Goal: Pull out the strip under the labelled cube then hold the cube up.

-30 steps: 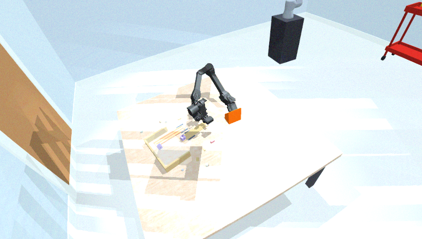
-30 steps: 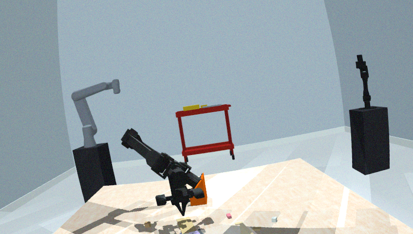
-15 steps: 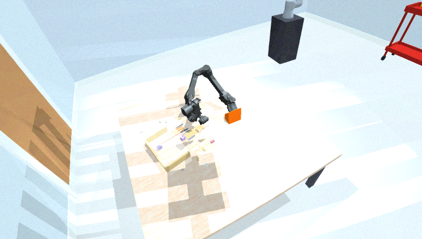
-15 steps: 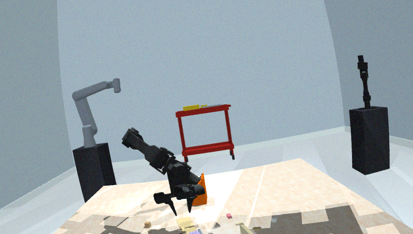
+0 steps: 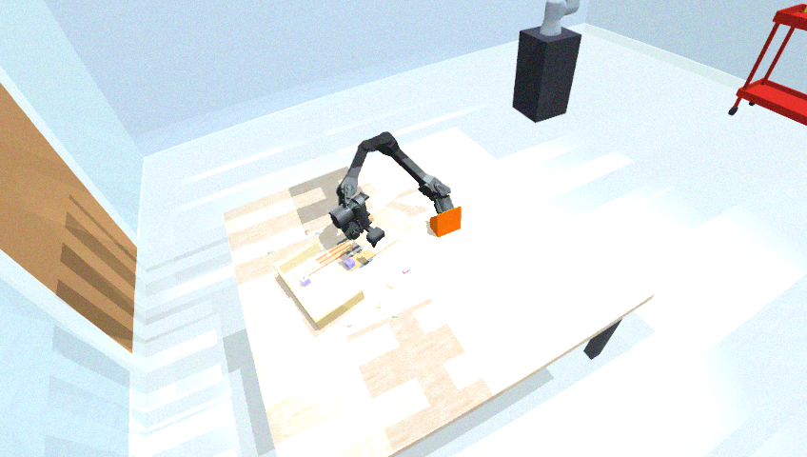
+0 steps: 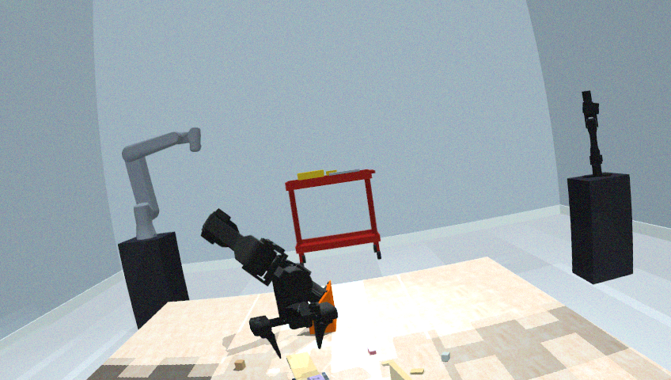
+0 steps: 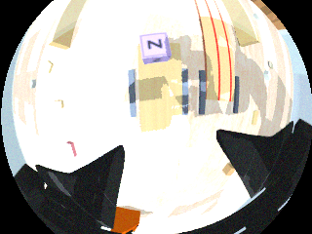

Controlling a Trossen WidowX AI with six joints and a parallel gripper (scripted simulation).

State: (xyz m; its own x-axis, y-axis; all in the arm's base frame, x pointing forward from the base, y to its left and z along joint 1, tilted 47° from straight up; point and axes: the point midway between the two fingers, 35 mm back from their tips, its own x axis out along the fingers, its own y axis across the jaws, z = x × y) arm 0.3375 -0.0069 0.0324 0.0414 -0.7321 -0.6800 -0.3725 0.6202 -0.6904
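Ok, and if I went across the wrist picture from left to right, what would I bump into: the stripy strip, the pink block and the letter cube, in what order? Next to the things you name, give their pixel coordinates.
Pink block (image 5: 405, 270) (image 6: 372, 351) (image 7: 72, 148) → letter cube (image 5: 349, 263) (image 6: 316, 378) (image 7: 154, 48) → stripy strip (image 5: 335, 252) (image 7: 213, 54).

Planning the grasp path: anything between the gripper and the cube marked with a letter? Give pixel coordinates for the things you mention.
Nothing visible stands between the open gripper (image 6: 300, 353) (image 7: 170, 138) and the lettered purple cube (image 5: 349, 263) (image 7: 155, 48). The yellow strip (image 7: 155, 117) lies flat below that line, and the dark blue rails (image 7: 132, 93) (image 7: 184, 92) flank it, one on each side.
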